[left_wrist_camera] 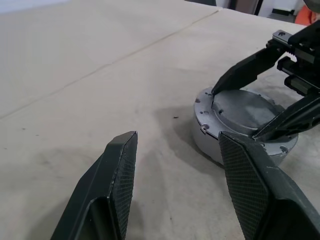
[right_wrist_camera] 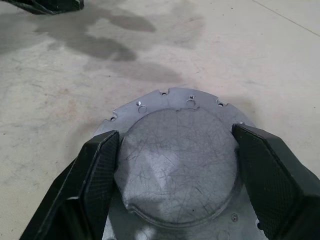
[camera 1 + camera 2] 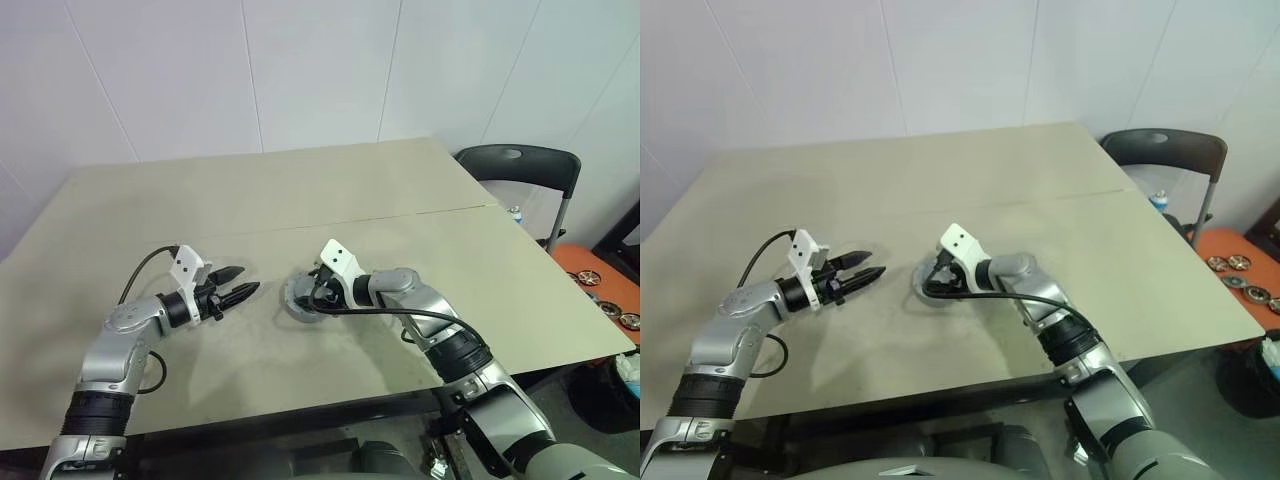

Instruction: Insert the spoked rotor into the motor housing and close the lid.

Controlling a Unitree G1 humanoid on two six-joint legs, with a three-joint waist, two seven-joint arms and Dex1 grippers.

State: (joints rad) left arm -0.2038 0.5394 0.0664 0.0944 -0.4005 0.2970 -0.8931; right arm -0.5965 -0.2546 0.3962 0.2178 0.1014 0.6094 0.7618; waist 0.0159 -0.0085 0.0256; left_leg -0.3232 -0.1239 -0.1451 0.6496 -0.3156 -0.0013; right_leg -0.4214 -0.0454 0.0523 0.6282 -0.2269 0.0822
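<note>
The motor housing, a low grey cylinder, stands on the table near the middle front. The lid, a grey disc with a notched edge and a raised round centre, lies flat on top of it. My right gripper reaches down over the lid, with one finger against each side of the raised centre. My left gripper hovers just left of the housing, pointing at it, open and with nothing between its fingers. The spoked rotor is hidden.
The beige table has a seam running across its middle. A dark folding chair stands past the right corner. An orange surface with small round parts lies to the right, below table height.
</note>
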